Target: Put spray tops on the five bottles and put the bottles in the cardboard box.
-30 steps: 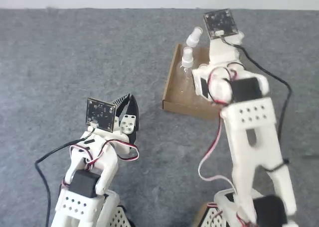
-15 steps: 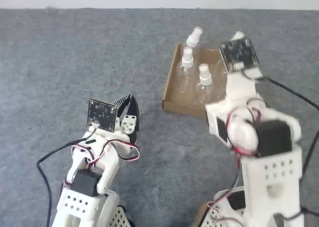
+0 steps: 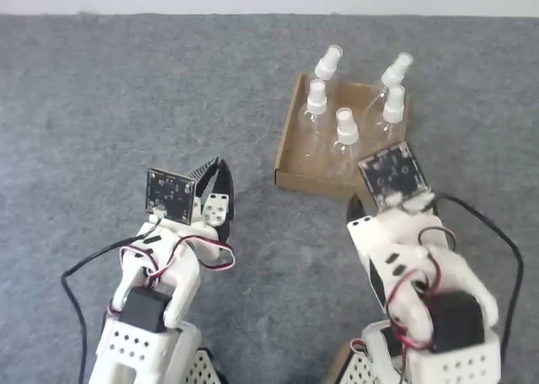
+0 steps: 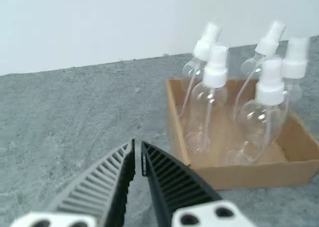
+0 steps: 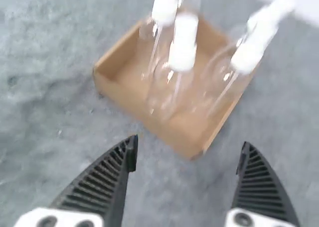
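All five spray-topped bottles (image 3: 345, 133) are seen standing in the cardboard box (image 3: 289, 140). Left gripper (image 4: 138, 146) is pinched narrow and empty, right gripper (image 5: 188, 142) is spread wide.

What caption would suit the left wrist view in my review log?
Shut left gripper over grey carpet, facing five spray-topped bottles in the cardboard box.

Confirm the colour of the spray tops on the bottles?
White spray tops on clear bottles; shows best in the left wrist view.

White arms (image 3: 156, 287), black ribbed grippers (image 4: 138, 144)
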Robot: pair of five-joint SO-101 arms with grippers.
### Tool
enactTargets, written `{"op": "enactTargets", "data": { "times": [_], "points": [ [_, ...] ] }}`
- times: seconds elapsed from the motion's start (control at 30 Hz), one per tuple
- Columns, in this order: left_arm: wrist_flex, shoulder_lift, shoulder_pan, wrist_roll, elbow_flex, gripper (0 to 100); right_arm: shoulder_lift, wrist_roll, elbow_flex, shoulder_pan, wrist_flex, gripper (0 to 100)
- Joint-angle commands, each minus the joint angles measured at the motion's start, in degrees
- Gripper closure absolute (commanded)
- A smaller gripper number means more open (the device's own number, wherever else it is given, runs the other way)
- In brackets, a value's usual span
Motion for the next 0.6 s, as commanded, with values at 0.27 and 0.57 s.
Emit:
{"op": "enactTargets", "data": {
  "times": [0.27, 0.57],
  "points": [
    [-14.77, -0.70, -4.48, -9.05, 13.76, 99, 16.92, 1.23, -0.79, -9.54, -25.71, 73.9],
    [-13.36, -1.14, -4.48, -12.04, 13.58, 99, 37.05, 1.23, -12.57, -10.07, -34.24, 73.9]
  ]
}}
